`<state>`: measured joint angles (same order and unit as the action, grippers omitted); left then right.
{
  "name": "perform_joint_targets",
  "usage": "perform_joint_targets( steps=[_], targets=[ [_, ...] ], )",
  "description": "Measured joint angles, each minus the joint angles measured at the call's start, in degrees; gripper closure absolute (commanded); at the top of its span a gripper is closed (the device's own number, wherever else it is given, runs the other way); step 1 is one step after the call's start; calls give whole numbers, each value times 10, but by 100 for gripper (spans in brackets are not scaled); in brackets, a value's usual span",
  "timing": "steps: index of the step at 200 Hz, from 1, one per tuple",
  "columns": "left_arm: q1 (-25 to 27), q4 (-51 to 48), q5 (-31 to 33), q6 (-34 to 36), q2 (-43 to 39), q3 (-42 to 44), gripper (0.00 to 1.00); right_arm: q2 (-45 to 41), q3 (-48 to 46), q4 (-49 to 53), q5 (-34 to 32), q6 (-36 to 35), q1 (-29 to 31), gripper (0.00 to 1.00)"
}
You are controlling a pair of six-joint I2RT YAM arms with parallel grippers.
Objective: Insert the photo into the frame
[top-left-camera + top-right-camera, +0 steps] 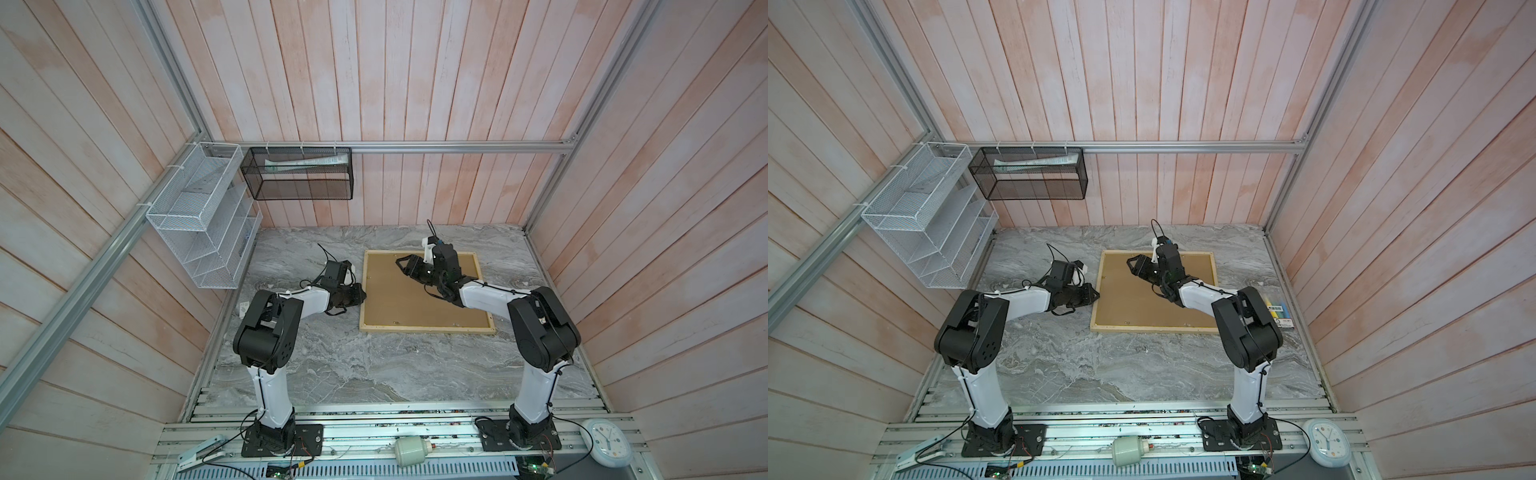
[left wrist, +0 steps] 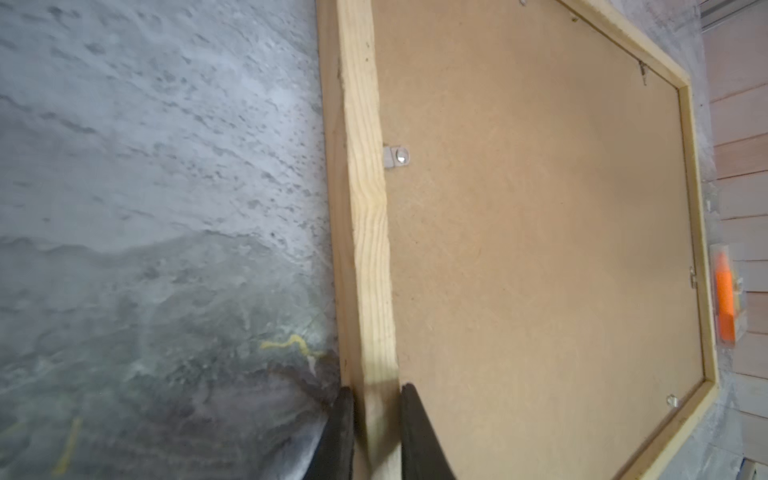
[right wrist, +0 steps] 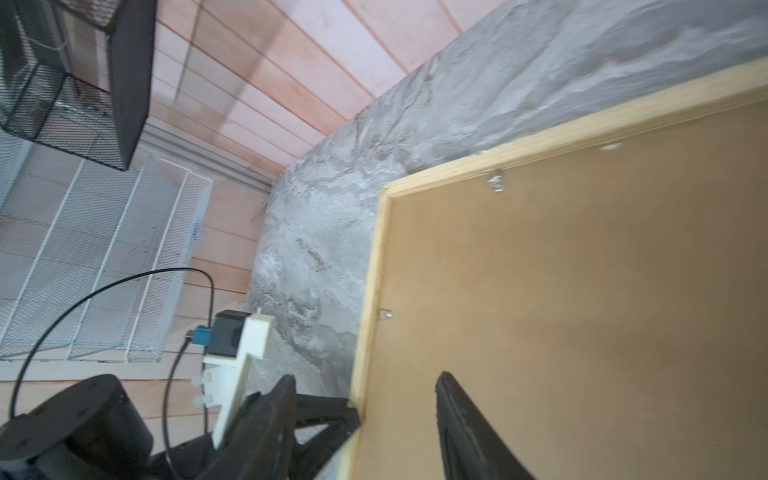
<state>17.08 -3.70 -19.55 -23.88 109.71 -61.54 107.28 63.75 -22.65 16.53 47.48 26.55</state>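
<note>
The frame (image 1: 424, 303) lies back-up; photo unseen, perhaps already inside; left gripper (image 2: 376, 395) pinches its rail; right gripper (image 3: 365, 376) hovers above it, jaws apart, empty.

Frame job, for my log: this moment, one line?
pale-wood rectangular frame: back-up on grey marble table | left gripper: shut on its rail | right gripper: open above frame | photo: unseen

We count one rectangular pale-wood frame with brown fibreboard back (image 1: 407, 307), two black-and-white robot arms (image 1: 268, 328) (image 1: 540, 328), one white wire-mesh tiered rack (image 1: 195, 216), one black mesh basket (image 1: 299, 189), one round white clock (image 1: 607, 442), one pale cylinder (image 1: 409, 452), one coloured-marker pack (image 1: 1280, 316) at worktop's (image 1: 1079, 365) right edge.
</note>
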Motion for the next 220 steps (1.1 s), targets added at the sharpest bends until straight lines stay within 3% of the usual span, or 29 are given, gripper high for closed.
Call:
perform_joint_targets(
  steps=[41,101,153,220],
  targets=[
    [-39,-24,-10,21,15,-29,80,-45,-113,5,0,-11,-96,44],
    [-52,-31,-8,16,20,-37,69,-94,-146,31,5,-53,-156,42],
    [-47,-11,47,-41,-71,71,68,-113,-141,77,0,-105,-207,42],
    [4,7,109,-112,-149,162,68,-89,-111,111,5,-135,-252,43]
  ],
)
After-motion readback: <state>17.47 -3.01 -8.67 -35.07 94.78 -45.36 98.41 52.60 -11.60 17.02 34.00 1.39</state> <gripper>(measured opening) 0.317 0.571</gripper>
